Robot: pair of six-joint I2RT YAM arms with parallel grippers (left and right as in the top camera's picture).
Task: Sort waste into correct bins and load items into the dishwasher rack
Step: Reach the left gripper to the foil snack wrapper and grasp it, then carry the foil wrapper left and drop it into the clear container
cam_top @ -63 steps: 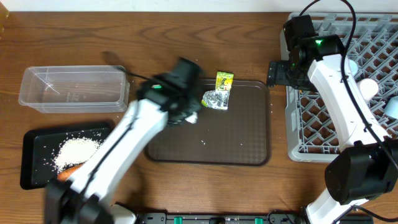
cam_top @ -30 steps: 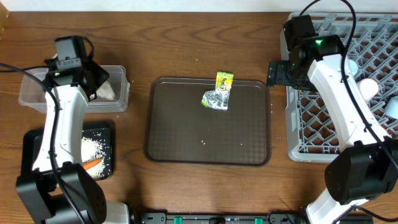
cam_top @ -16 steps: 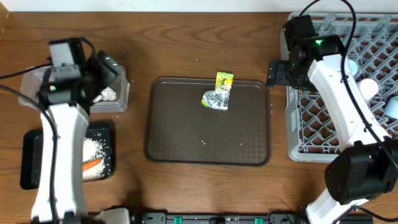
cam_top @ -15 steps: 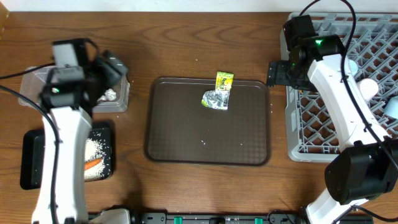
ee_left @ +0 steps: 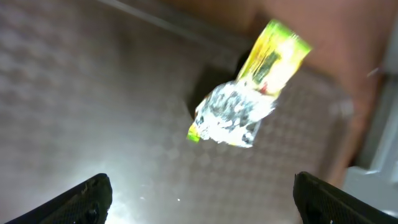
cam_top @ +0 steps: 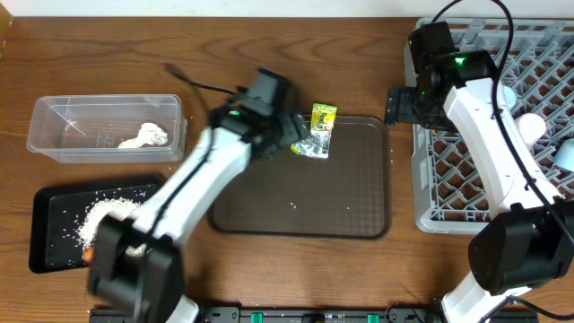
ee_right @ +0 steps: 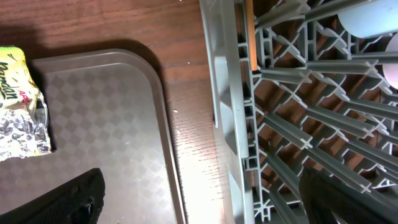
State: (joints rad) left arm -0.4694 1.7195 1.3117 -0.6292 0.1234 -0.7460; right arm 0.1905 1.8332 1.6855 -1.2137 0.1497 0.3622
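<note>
Crumpled silver foil (cam_top: pixel 312 144) (ee_left: pixel 233 115) lies on the brown serving tray (cam_top: pixel 341 197), overlapping the yellow-green wrapper (cam_top: pixel 324 115) (ee_left: pixel 277 56). My left gripper (cam_top: pixel 290 141) (ee_left: pixel 202 199) hovers open just left of the foil, nothing between its fingers. The clear tub (cam_top: pixel 54 130) holds the white tissue (cam_top: pixel 143 137). Rice (cam_top: pixel 103 220) lies in the black tray (cam_top: pixel 49 211). My right gripper (cam_top: pixel 395 106) (ee_right: pixel 205 205) is open and empty over the gap between the serving tray and the grey rack (cam_top: pixel 421 179) (ee_right: pixel 230 124).
A white cup (cam_top: pixel 532 126) and a light-blue cup (cam_top: pixel 565 154) sit in the rack on the right. A few rice grains dot the serving tray. My left arm stretches diagonally from the front left across the black tray's right end.
My left arm has swung from the clear tub, where the tissue now lies, rightward to the serving tray beside the foil. The right arm has not moved.
</note>
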